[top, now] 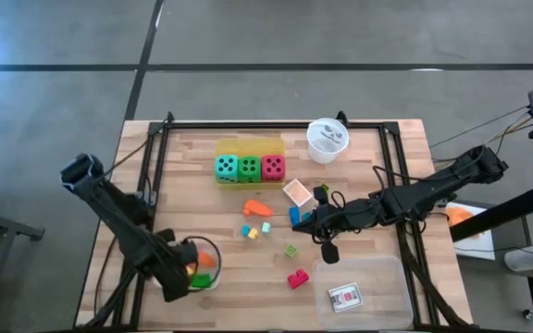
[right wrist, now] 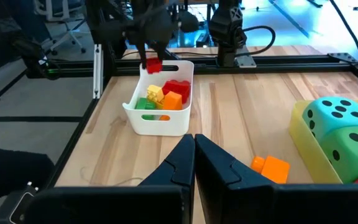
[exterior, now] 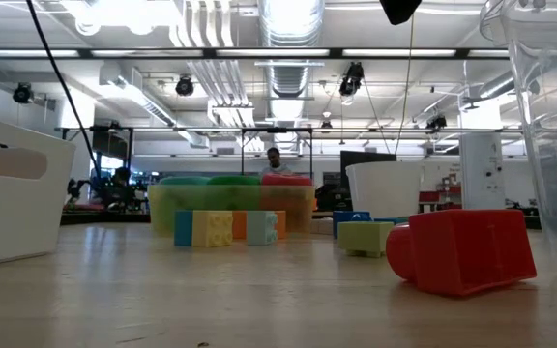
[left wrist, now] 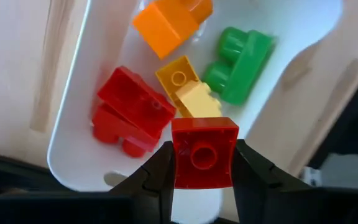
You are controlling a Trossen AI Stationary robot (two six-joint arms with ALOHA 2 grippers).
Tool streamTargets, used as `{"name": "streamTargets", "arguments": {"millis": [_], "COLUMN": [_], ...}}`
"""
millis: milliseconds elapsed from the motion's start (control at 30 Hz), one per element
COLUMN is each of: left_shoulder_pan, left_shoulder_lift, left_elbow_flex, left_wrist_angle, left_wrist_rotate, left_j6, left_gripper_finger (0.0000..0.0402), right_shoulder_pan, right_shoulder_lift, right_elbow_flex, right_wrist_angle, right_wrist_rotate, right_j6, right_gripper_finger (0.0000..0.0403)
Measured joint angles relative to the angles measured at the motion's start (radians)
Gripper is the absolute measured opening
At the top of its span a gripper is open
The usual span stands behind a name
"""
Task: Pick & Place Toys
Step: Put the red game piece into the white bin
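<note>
Overhead, the left gripper (top: 191,268) hangs over the white tray (top: 213,279) at the table's near left corner, while the right gripper (top: 308,220) waits near the middle among scattered blocks, just beside a blue block (top: 295,215). The three dice (top: 249,167) sit in a yellow tray further back.

Level with the table, a red block (exterior: 464,250) lies close and other blocks behind it; neither gripper is clearly visible here, only a dark shape at the top that may be part of an arm.

From the left wrist, the fingers (left wrist: 151,177) are clamped on a red block (left wrist: 204,151) held above the tray, which already holds red, orange, yellow and green pieces.

From the right wrist, the fingers (right wrist: 182,163) are pressed together on nothing.

The step in hand looks like dropping this block; next the left jaws should part over the tray.
</note>
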Motion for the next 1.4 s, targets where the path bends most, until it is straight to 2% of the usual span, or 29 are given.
{"name": "streamTargets", "arguments": {"millis": [200,300,700,967,1400], "left_shoulder_pan": [0.0,0.002,0.003,0.003,0.004], "left_shoulder_lift": [0.063,0.066,0.055,0.054,0.044], "left_elbow_flex": [0.0,0.0,-0.004,-0.104,-0.156], "left_wrist_angle": [0.001,-0.004,0.002,0.052,0.104], "left_wrist_rotate": [-0.02,-0.034,-0.055,-0.01,-0.01], "left_j6": [0.131,0.142,0.084,-0.023,-0.051], "left_gripper_finger": [0.0106,0.0106,0.0106,0.0105,0.0105], "right_shoulder_pan": [0.0,0.0,0.0,0.001,0.001], "right_shoulder_lift": [0.0,0.0,0.0,0.0,0.0], "right_elbow_flex": [0.0,0.0,0.0,0.0,0.0], "right_wrist_angle": [0.0,0.0,0.0,0.0,0.0], "right_wrist_rotate": [0.0,0.0,0.0,0.0,0.0], "right_j6": [0.0,0.0,0.0,0.0,0.0], "right_gripper_finger": [0.0009,0.0009,0.0009,0.0009,0.0009]}}
